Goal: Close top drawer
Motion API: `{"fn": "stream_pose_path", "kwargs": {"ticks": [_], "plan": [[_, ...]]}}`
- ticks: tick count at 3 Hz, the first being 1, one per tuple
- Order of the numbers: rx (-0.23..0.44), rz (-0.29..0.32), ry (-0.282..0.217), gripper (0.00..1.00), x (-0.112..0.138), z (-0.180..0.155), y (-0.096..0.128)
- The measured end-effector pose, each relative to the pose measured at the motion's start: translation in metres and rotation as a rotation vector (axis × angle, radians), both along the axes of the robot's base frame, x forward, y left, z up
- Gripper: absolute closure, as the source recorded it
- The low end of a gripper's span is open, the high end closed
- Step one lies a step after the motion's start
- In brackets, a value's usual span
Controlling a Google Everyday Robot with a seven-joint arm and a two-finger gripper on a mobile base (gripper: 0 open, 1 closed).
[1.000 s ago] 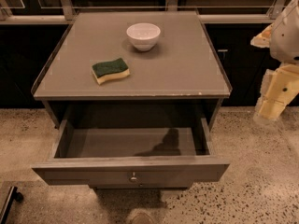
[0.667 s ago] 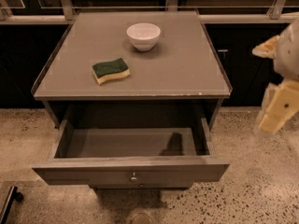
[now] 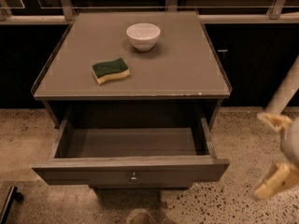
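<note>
The top drawer (image 3: 131,171) of the grey cabinet is pulled far out toward me, and its inside looks empty. Its flat front carries one small round metal knob (image 3: 133,176) at the centre. My gripper (image 3: 274,154) is at the right edge of the view, over the floor, to the right of the drawer front and apart from it. Its two pale fingers, one (image 3: 274,121) above and one (image 3: 273,182) below, stand wide apart and hold nothing. The lower drawer fronts are hidden under the open drawer.
On the cabinet top (image 3: 187,73) stand a white bowl (image 3: 143,35) at the back and a green and yellow sponge (image 3: 110,70) left of centre. Speckled floor (image 3: 233,204) surrounds the cabinet. Dark cabinets with a metal rail (image 3: 243,18) run behind. A black object (image 3: 7,202) sits at the bottom left.
My gripper has dropped lower along the right edge, from beside the cabinet top to level with the open drawer front. The drawer, bowl and sponge have not moved.
</note>
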State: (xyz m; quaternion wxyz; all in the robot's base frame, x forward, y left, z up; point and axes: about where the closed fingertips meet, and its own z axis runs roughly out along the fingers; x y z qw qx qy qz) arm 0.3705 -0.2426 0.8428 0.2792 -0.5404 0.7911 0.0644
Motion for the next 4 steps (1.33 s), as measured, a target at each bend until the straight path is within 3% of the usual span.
{"fn": "stream_pose_path", "kwargs": {"ticks": [1, 2, 4], "plan": [[0.201, -0.131, 0.06, 0.0, -0.022, -0.102, -0.01], [0.246, -0.17, 0.086, 0.18, -0.022, -0.128, -0.013], [0.239, -0.163, 0.083, 0.64, -0.023, -0.125, -0.012]]}}
